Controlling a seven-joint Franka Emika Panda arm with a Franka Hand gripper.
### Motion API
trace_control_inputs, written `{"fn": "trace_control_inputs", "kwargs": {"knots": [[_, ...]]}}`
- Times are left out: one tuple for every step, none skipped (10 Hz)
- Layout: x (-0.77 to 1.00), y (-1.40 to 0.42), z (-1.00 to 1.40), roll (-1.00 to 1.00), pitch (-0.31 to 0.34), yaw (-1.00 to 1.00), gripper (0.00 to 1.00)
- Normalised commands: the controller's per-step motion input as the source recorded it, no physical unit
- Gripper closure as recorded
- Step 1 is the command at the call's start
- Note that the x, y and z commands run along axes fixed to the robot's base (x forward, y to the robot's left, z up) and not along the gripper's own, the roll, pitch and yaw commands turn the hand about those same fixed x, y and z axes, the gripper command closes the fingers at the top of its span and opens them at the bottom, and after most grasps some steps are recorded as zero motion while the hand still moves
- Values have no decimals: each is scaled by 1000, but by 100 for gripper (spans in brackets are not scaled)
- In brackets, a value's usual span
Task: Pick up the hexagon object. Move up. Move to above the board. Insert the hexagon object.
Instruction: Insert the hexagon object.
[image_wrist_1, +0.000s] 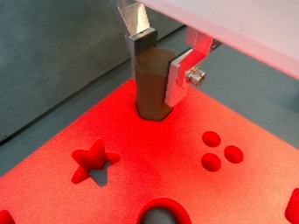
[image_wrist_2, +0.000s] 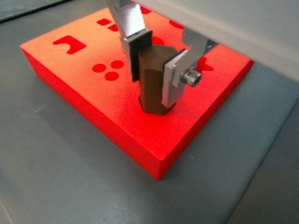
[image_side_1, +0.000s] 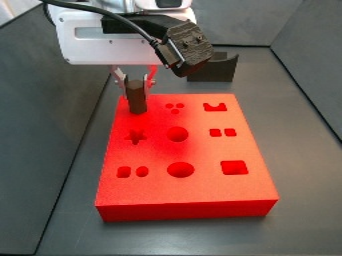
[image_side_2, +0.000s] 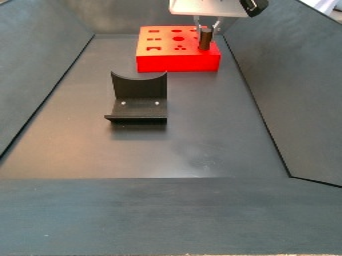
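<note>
My gripper (image_wrist_1: 162, 66) is shut on the hexagon object (image_wrist_1: 152, 87), a reddish-brown prism-shaped peg held upright between the silver fingers. It also shows in a wrist view (image_wrist_2: 149, 83). The peg's lower end meets the top of the bright red board (image_wrist_1: 128, 188) near one corner and looks slightly sunk into a hole there; the hole itself is hidden by the peg. In a side view the gripper (image_side_1: 134, 85) holds the peg (image_side_1: 135, 100) over the board's (image_side_1: 201, 190) far left corner. Peg (image_side_2: 206, 40) and board (image_side_2: 177, 62) show far off in a side view.
A star hole (image_wrist_1: 93, 160) and round holes (image_wrist_1: 222, 157) lie close to the peg. A dark grey U-shaped block (image_side_2: 136, 98) (image_side_1: 214, 66) stands on the dark floor away from the board; it also shows behind the board. Tray walls rise around.
</note>
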Motion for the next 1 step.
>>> {"fn": "trace_control_inputs", "kwargs": {"knots": [[0,0,0,0,0,0,100]]}}
